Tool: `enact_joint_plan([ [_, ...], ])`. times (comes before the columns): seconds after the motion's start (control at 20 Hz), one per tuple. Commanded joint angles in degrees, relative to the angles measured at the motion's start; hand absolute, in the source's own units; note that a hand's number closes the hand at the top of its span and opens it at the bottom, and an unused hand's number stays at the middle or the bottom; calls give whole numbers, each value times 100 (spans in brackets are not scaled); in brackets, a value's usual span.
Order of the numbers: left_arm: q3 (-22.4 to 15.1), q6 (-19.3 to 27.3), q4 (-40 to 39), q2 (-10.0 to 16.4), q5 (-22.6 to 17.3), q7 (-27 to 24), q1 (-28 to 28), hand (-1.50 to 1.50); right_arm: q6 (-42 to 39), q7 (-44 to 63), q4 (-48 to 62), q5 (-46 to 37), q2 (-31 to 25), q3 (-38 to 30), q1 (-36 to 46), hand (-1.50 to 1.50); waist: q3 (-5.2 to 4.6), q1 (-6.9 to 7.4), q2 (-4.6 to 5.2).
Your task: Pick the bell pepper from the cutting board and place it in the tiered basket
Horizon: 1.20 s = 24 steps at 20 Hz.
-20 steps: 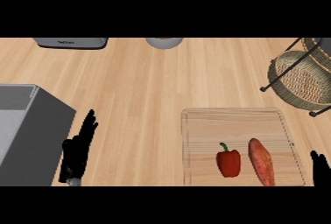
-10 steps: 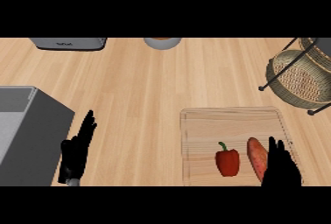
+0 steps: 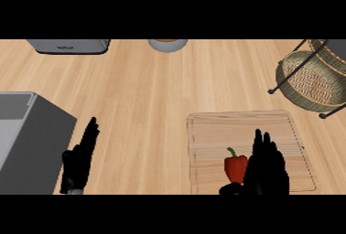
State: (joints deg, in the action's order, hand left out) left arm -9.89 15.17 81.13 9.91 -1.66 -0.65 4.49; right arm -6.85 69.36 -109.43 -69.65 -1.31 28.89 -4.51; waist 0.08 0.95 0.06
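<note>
The right hand (image 3: 267, 173) lay over the near right part of the one cutting board (image 3: 236, 125), fingers straight and pointing away, open and gripping nothing. One bell pepper (image 3: 236, 167) sat on the board just left of that hand; whether they touched was unclear. One tiered basket (image 3: 312, 78) stood beyond the board's far right corner. The left hand (image 3: 79, 157) rested open, well left of the board.

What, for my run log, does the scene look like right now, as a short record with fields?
bell pepper: red, lying on the cutting board, not held
right hand: open, fingers straight, over the board at the pepper's right side
left hand: open, resting at the view's lower left
tiered basket: upper right, apart from the board
task state: pepper not yet picked up
</note>
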Motion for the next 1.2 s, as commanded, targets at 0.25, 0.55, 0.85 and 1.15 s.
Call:
enact_joint_plan([
  [0.25,201,-139,-457,70,-66,103,-292,0,-719,1317,688,638,126,-404,582,-150,-17,-59,33],
  [0.55,167,-9,-84,33,-5,305,-121,0,-723,1581,621,760,127,-280,690,-150,-16,-63,0],
  [0.85,124,-12,-266,-96,35,85,-85,0,-773,1585,852,1109,127,-437,756,-150,-18,-79,3],
  [1.15,162,-114,-317,-53,13,107,-28,0,-652,1358,1048,1311,127,-708,553,-150,-14,-106,-2],
])
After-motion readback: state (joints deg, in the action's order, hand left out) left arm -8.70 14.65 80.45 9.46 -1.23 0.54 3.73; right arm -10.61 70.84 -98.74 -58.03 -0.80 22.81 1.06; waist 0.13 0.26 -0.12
